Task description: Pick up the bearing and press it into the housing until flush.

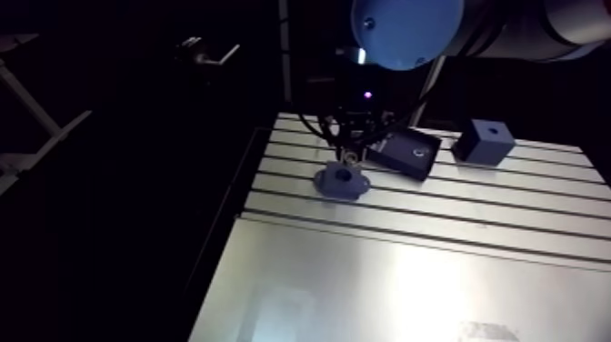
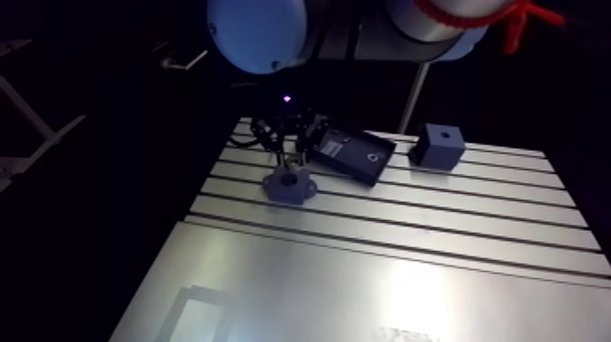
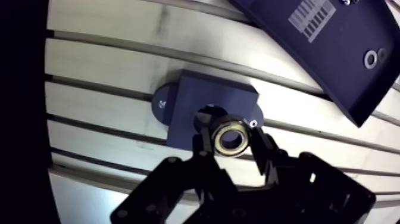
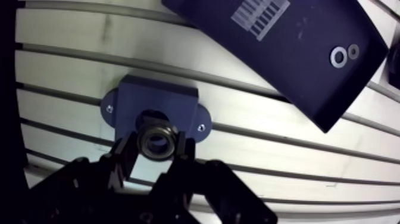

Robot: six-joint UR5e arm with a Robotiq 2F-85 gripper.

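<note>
Between the two black fingertips of the gripper (image 3: 231, 142), in the wrist view, sits the bearing (image 4: 156, 140): a small metal ring with a shiny outer race and a dark bore. The fingers are closed most of the way, clamping the ring by its rim from either side. It hangs over the round bore of the housing (image 3: 190, 101), a little to the gripper's side of it; whether the two touch I cannot tell.

The housing is a dark blue, matte block with a raised square body and a rounded ear at each end, each ear carrying a small pale dot. It lies flat on the table (image 3: 107, 65), brushed aluminium cut by long parallel slots.

In the arm view the wrist drops straight from above, the gripper pointing down at the housing. From the housing, a flat black tray (image 1: 405, 150) with a barcode label lies near at two o'clock, tilted across the slots, and a blue cube (image 1: 483, 142) with a hole in its top stands beyond it. The table's side edge runs close at nine o'clock. At six o'clock the slots give way to a broad smooth plate.
</note>
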